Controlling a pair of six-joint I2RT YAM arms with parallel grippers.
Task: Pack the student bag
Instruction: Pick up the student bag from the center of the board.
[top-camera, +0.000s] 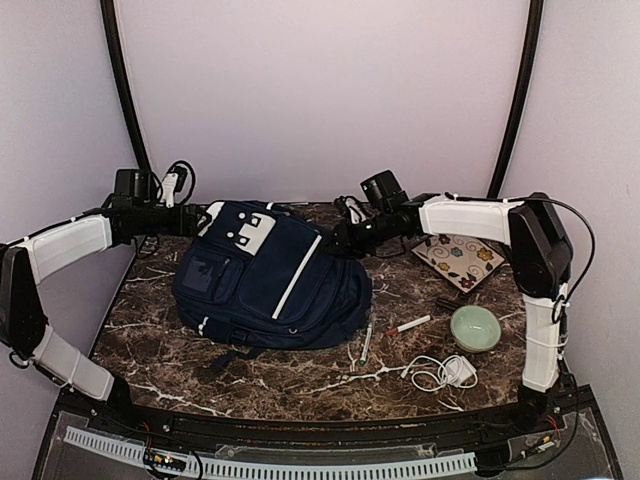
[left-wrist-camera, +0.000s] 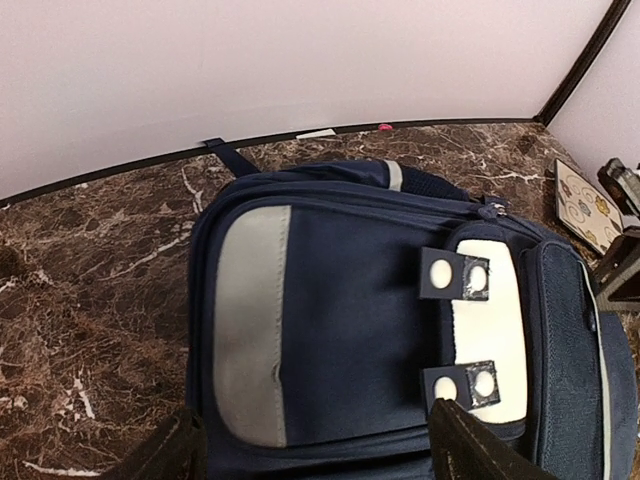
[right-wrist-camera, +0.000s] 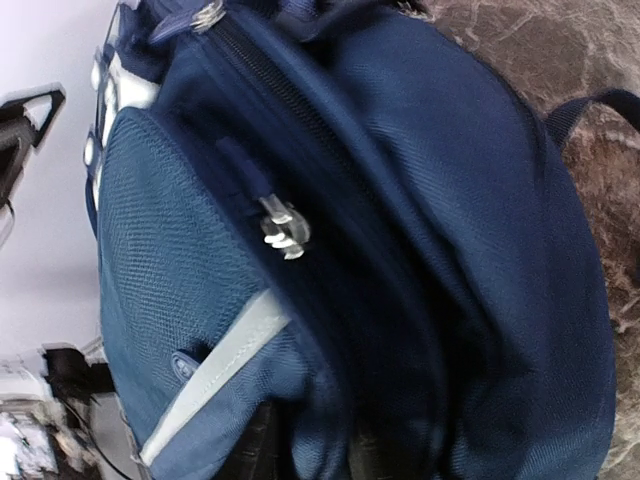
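Brown marbled tabletop carries, nearest you, one coiled white cable, one round green bowl and two thin pens. Your navy fabric backpack lies flat at centre. Your left gripper straddles its top, fingers spread wide, holding nothing. Your right gripper is against its side, and you cannot tell its grip.

student bag blurred, right gripper tips perhaps buried

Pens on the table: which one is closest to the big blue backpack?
The thin pen, lying right beside the student bag. The white marker with the red tip lies farther off, toward the green bowl.
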